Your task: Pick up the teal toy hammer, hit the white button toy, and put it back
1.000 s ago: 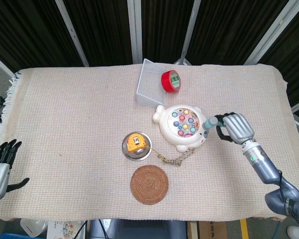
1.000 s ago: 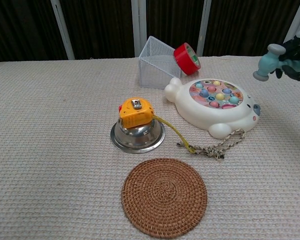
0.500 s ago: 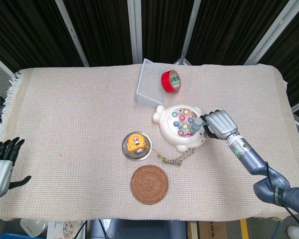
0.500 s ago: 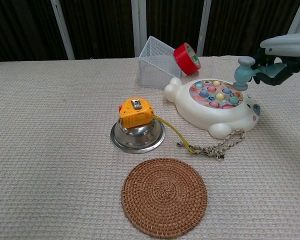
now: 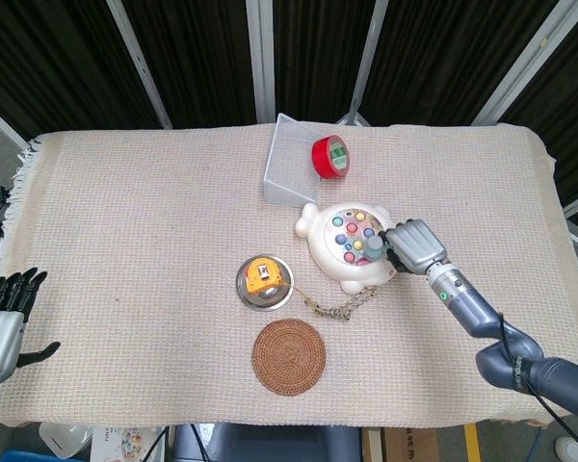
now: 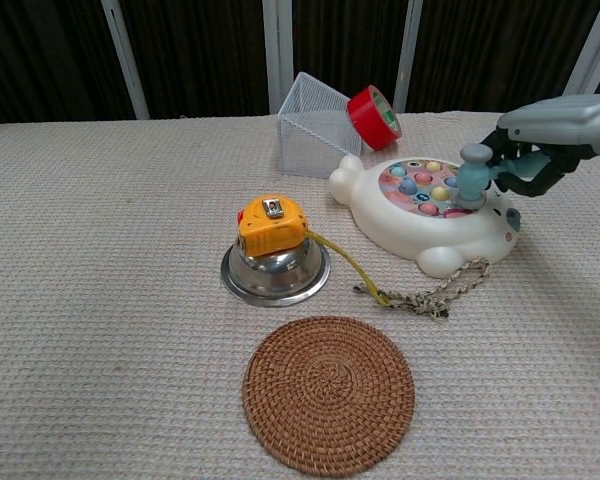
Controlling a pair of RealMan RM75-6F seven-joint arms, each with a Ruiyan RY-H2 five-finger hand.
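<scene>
My right hand (image 5: 416, 245) (image 6: 540, 140) grips the teal toy hammer (image 6: 473, 173) (image 5: 374, 244) by its handle. The hammer's head presses down on the coloured buttons at the right side of the white button toy (image 5: 345, 248) (image 6: 430, 215), which lies right of the table's middle. My left hand (image 5: 2, 322) hangs off the table's left front corner with its fingers spread and nothing in it; the chest view does not show it.
An upturned steel bowl (image 5: 263, 288) (image 6: 275, 270) carries an orange tape measure (image 6: 271, 222). A round woven coaster (image 5: 288, 356) (image 6: 328, 392) lies in front of it. Behind the toy, a tipped wire basket (image 5: 287, 164) (image 6: 310, 125) carries a red tape roll (image 5: 331, 157) (image 6: 373, 116). A small braided cord trails from the tape measure.
My right hand swung the hammer leftward and down, from beside the toy's right edge onto its buttons. The left hand barely moved.
</scene>
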